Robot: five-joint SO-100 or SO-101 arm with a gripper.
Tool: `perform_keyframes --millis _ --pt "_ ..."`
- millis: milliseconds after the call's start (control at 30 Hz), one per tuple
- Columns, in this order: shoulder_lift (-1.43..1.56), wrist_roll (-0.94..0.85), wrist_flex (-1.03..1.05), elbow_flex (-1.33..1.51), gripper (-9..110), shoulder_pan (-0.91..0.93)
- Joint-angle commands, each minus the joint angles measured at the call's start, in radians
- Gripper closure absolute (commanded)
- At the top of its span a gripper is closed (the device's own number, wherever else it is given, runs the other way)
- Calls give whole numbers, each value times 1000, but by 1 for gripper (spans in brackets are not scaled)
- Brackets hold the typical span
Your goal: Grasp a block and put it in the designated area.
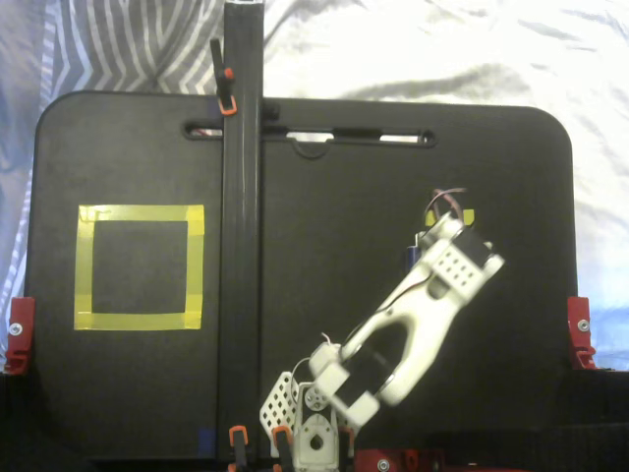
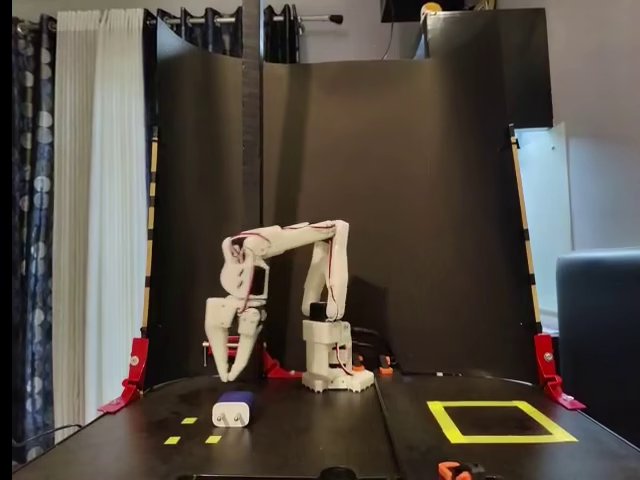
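Block: the block [image 2: 235,408] lies flat on the black table [image 2: 330,435], near the front of the low fixed view and left of centre; in the top-down fixed view only a dark sliver [image 1: 415,256] shows beside the arm's wrist.
Gripper: the gripper [image 2: 227,372] hangs above and just behind the block, fingers closed at the tips, holding nothing and not touching it.
Handling, as a judgement: looks like a small hard plastic shell, light and stiff, with smooth, rather slippery sides; not fragile, though the end face is best left alone.
Where to hold: across the two flat navy side faces at mid-body, clear of the pale end.
Pointing: the pale end faces the near edge of the table in the low view; two small prongs can be made out on it.
Long axis: appears to run near to far, but the squarish body makes this uncertain.
Designated area: the yellow square [image 2: 500,421] sits well apart, on the right in the low view, empty.
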Motion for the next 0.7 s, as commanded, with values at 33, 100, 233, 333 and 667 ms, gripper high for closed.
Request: perform_keyframes --millis 33,100,233,333,667 --pt "-25 -8 -3 -54 101 11" --pt "-34 -8 -9 -54 101 12" --pt "-40 -8 -15 -54 101 15" --pt "-40 -9 -18 -54 94 20" --pt "-40 -78 -37 -54 64 49"
